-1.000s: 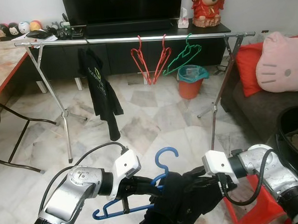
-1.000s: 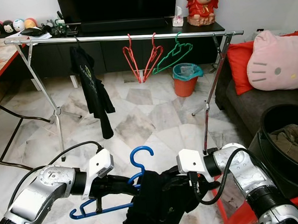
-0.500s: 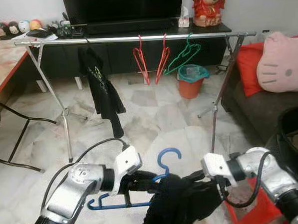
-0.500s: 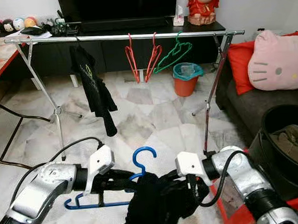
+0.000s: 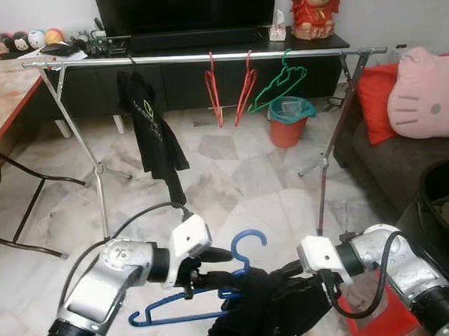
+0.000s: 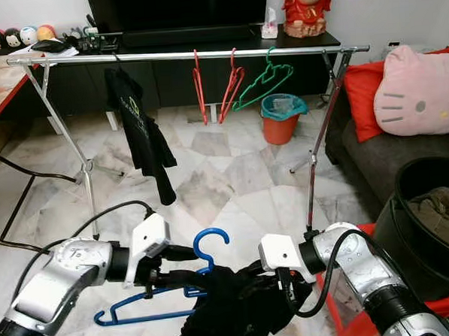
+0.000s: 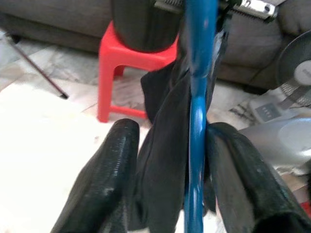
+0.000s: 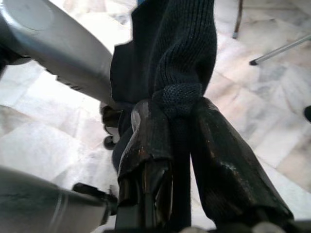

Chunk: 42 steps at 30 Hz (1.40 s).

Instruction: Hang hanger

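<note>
While left fingers (image 7: 109,179) straddle blue hanger (image 7: 198,121), right fingers (image 8: 146,145) pinch black garment (image 8: 182,53).

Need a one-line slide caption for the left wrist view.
Left end effector straddles the blue hanger draped with a dark garment, red stool beyond.

The hanger (image 5: 194,305) is blue, its garment (image 5: 266,316) black. On the silver rail (image 5: 204,58) hang two red hangers (image 5: 232,92), one green hanger (image 5: 279,86) and a black shirt (image 5: 151,134).

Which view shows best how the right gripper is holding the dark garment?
The right wrist view: the right gripper has its fingers pinched on a knitted fold of the dark garment. The eye views show the garment draped over the blue hanger, hiding that grip. The left wrist view shows cloth beside the hanger.
</note>
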Motion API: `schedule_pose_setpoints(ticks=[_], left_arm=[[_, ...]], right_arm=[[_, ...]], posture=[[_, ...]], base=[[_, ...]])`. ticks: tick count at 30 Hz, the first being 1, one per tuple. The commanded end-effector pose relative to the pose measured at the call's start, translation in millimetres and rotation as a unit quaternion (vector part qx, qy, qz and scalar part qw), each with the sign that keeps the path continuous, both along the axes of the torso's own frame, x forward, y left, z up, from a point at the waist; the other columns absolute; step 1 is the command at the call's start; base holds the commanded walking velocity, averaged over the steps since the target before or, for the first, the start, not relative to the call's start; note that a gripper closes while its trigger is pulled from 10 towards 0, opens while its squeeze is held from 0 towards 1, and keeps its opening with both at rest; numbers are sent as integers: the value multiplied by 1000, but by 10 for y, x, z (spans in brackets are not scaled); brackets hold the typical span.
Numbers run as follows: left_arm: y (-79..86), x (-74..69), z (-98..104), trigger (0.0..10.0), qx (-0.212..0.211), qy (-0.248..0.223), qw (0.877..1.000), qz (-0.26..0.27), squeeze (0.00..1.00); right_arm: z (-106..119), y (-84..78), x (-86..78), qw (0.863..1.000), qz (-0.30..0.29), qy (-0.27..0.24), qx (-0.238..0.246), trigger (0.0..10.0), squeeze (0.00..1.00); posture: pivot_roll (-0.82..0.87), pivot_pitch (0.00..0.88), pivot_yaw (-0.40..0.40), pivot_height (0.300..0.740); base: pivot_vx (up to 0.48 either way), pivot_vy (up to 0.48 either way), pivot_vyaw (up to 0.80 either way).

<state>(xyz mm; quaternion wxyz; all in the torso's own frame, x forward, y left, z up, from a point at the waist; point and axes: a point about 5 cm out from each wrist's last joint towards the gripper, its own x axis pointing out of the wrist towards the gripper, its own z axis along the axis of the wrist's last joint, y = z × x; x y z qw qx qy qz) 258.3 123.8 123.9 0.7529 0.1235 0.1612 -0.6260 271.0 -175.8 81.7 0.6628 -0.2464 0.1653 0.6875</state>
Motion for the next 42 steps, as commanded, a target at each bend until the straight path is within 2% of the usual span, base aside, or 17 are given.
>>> schedule_pose_setpoints(ticks=[1,7,10,14,15,16,20,21,22,23,30,32,33,34,36,39,42], left_arm=[[185,116,120,10000,9,-30,999,36,1000],[421,200,166,10000,16,-42,994,95,1000],[472,202,173,10000,14,-43,993,107,1000],[638,271,184,10000,20,-71,984,165,1000],[787,395,181,10000,28,-109,962,248,0],[879,466,165,10000,34,-127,945,299,0],[1178,601,68,10000,69,-156,883,437,0],[1295,614,6,10000,67,-152,852,496,0],[1295,614,6,10000,67,-152,852,496,0],[1335,607,-41,10000,65,-150,835,526,0],[1317,588,-207,10000,53,-148,793,589,0],[1297,567,-301,10000,63,-127,794,591,0],[1256,538,-379,10000,67,-102,806,579,0],[1089,420,-589,10000,88,-49,856,507,0],[990,337,-704,10000,95,-18,880,464,0],[933,294,-764,10000,92,-5,888,450,0],[836,259,-825,10000,91,7,901,424,0]], right_arm=[[-22,-37,-13,1000,12,0,-23,0,0],[-75,-85,-21,999,11,-5,-49,0,0],[-85,-90,-19,999,7,-9,-51,0,0],[-74,-119,38,998,-18,-30,-50,0,0],[-62,-147,83,997,-36,-45,-53,0,0],[-56,-165,99,996,-42,-52,-56,0,0],[-27,-224,168,992,-69,-78,-66,0,0],[-1,-262,211,989,-87,-99,-72,0,0],[-1,-262,211,989,-87,-99,-72,0,0],[19,-291,247,986,-102,-109,-76,0,0],[55,-325,307,980,-127,-134,-72,0,0],[73,-312,335,978,-136,-142,-65,0,0],[85,-299,353,977,-142,-146,-59,0,0],[118,-263,391,975,-150,-160,-47,0,0],[146,-247,424,971,-158,-173,-42,0,0],[203,-267,525,958,-198,-200,-49,0,0],[303,-248,629,947,-238,-213,-25,0,0]], posture=[[-25,0,-8,740],[-24,0,-7,740],[-24,0,-7,740],[-24,0,-7,740],[-24,0,-4,740],[-24,0,-4,740],[-25,0,-4,740],[-28,0,-4,740],[-28,0,-4,740],[-28,0,-4,740],[-37,0,-2,740],[-37,0,-2,740],[-37,0,-2,740],[-37,0,-2,740],[-33,0,1,740],[-33,0,1,740],[-31,0,2,740]], base=[[0,0,0],[0,0,0],[0,0,0],[0,0,0],[0,0,0],[0,0,0],[0,0,0],[0,0,0],[0,0,0],[0,0,0],[0,0,0],[0,0,0],[0,0,0],[0,0,0],[0,0,0],[0,0,0],[0,0,0]])
